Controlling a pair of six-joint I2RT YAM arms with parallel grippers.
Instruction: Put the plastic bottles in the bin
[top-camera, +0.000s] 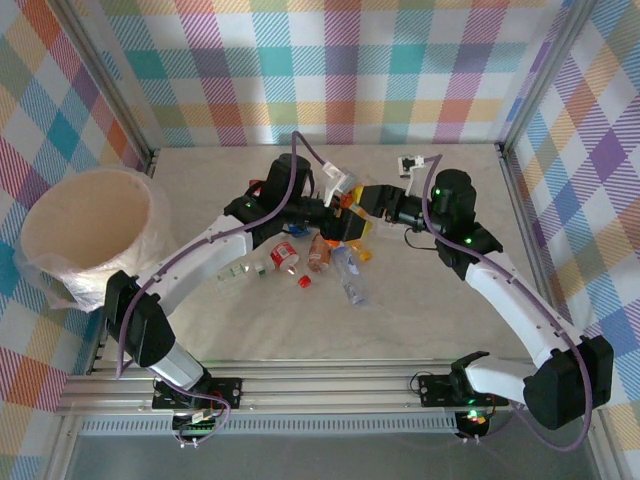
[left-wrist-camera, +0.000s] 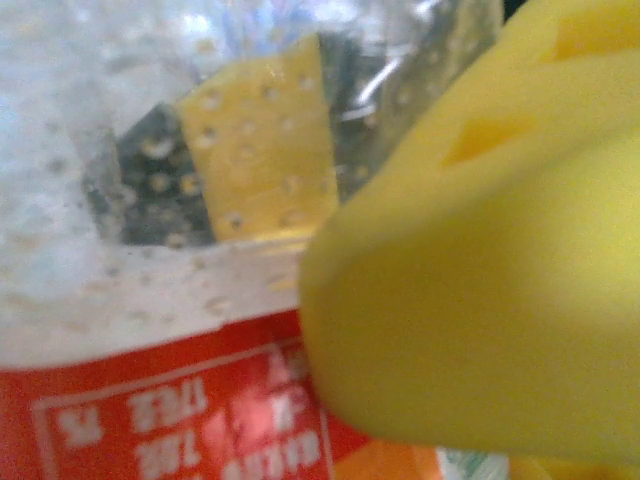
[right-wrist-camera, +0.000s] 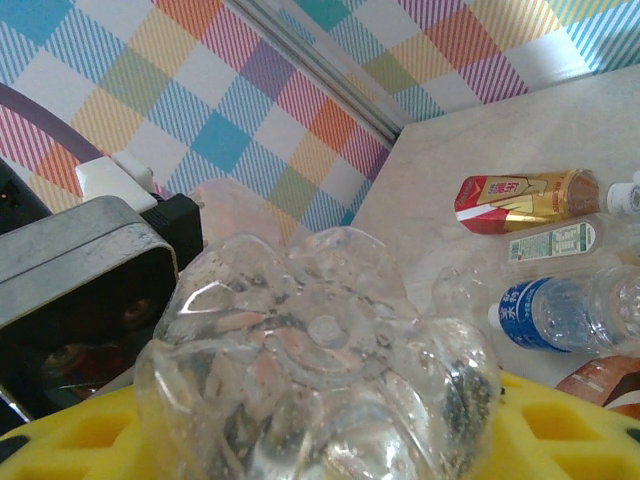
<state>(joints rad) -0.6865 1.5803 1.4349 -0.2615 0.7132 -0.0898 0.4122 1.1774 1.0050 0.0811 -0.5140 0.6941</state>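
Plainly, the chief hazard is crowding. Both arms reach into the same patch at the middle of the bench (top-camera: 300, 330), their wrists almost against each other above the heap of plastic bottles (top-camera: 318, 258). A lift by either arm could knock the other or sweep loose bottles across the bench.

The left jaws are clenched on a clear red-labelled bottle (left-wrist-camera: 150, 400). One yellow pad (left-wrist-camera: 480, 300) lies against its wall and the opposite pad (left-wrist-camera: 255, 140) shows through the plastic. That wall looks thin and beaded with droplets, so I judge it could slip or buckle out of the grip on the long carry to the bin.

The right jaws grasp a clear bottle (right-wrist-camera: 320, 370) near its lobed base, with the left wrist's grey housing (right-wrist-camera: 80, 265) right beside it. Whether the two arms have hold of one bottle or two I cannot tell. If it is one, pulling apart would wrench it loose.

The bin (top-camera: 88, 172) stands at the left side, well apart from the heap, its clear liner (top-camera: 45, 285) hanging over the outside. The part of its inside that faces the camera is plain pale wall, and I cannot make out any bottle in it.

Loose on the bench lie a red-and-gold bottle (right-wrist-camera: 520, 198), a green-labelled bottle (right-wrist-camera: 555, 240) and a blue-labelled bottle (right-wrist-camera: 570, 310).
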